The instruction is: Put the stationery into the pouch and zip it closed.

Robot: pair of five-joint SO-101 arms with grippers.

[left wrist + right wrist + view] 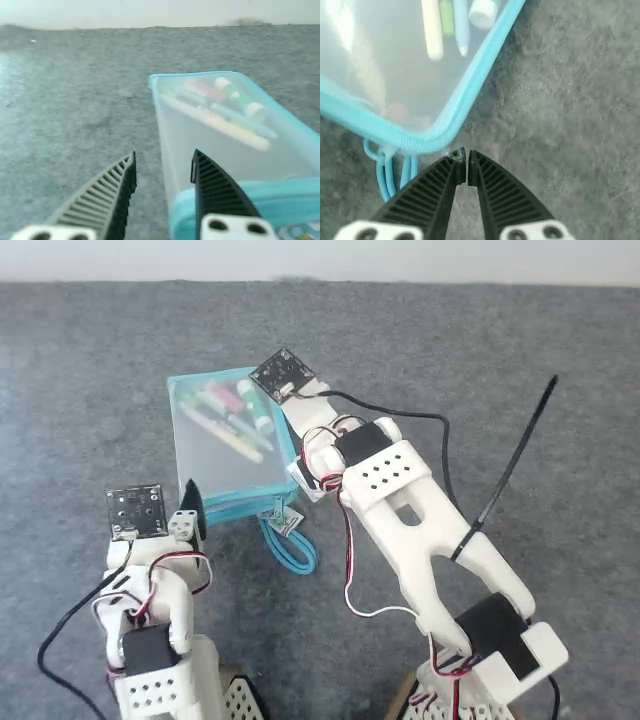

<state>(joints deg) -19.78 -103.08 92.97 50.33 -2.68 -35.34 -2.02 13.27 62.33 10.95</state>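
Right jaws are seen drawn together at the near corner of the pouch [225, 455], just beside its teal strap loop [292, 548]; whether the zip pull is pinched between them cannot be told. Left jaws are held apart, with one tip at the pouch's other near corner. The pouch is laid flat around the middle of the surface [520, 360], and the stationery [228, 418] is seen inside through its clear face. If the pull is dragged while the left corner is not clamped, the whole pouch would likely be slid along and the zip left open. A slipped pinch is also to be feared.
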